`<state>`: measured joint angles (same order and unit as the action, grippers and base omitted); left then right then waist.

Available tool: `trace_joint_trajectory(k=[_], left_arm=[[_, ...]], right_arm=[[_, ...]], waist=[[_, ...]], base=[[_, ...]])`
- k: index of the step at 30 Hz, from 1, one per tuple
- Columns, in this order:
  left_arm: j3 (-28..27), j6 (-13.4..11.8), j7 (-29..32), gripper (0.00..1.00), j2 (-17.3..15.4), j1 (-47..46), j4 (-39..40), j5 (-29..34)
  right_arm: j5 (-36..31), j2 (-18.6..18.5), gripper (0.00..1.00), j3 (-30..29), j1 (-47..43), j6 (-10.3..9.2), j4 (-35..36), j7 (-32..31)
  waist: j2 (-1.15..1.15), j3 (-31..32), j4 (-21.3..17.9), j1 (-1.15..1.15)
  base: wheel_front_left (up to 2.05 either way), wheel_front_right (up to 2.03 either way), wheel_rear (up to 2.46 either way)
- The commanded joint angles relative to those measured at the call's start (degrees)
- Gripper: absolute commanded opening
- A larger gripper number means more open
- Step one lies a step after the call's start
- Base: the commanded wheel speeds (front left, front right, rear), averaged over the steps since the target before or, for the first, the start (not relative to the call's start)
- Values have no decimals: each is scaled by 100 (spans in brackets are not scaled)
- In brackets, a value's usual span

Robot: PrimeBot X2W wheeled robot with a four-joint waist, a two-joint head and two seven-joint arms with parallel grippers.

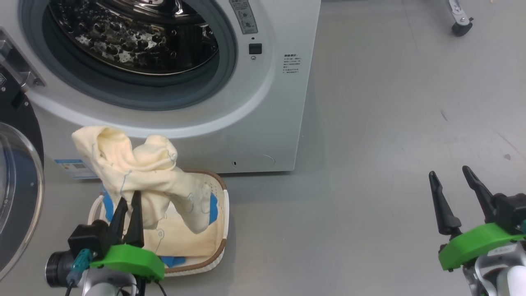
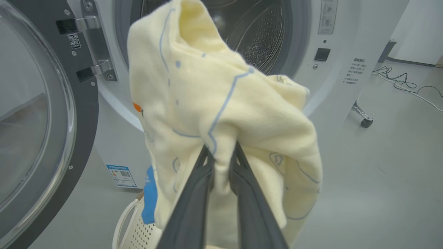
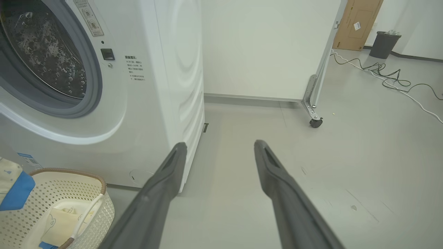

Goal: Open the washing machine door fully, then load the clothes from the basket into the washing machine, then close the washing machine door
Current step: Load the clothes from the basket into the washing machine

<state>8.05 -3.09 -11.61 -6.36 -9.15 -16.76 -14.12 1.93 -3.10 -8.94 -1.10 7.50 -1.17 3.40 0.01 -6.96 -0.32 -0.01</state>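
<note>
Left gripper (image 1: 129, 198): fingers clamped on one cream garment (image 1: 135, 164), held above basket (image 1: 224, 205); its hanging folds partly hide the other clothes (image 1: 197, 242) inside. Washing machine door (image 1: 20, 115): open, cut off at left edge. Right gripper (image 1: 448, 170): fingers apart, empty.

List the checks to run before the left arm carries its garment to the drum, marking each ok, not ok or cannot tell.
1. left gripper shut on the held garment: ok.
2. washing machine door swung open, off the opening: ok.
3. drum mouth unobstructed: ok.
4. Hanging end of the held garment clear of the basket: cannot tell; it overlaps the basket in the head view.
5. right gripper open, off to the side of the path: ok.
6. Basket emptied: not ok; remaining cloth lies inside.
</note>
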Motion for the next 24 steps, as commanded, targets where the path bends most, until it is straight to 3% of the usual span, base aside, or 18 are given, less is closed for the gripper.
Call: trace_joint_trajectory(k=[1,24], left_arm=[[-153,-47,26,0,-168,-82,288,55],[-14,-158,255,0,-189,36,476,-36]], right_arm=[[-13,-50,100,126,71,-1,201,-2],[30,12,100,177,-12,-1,214,-39]], waist=[[-1,58,3,1],[-1,58,83,1]], base=[[0,0,0],[0,0,0]])
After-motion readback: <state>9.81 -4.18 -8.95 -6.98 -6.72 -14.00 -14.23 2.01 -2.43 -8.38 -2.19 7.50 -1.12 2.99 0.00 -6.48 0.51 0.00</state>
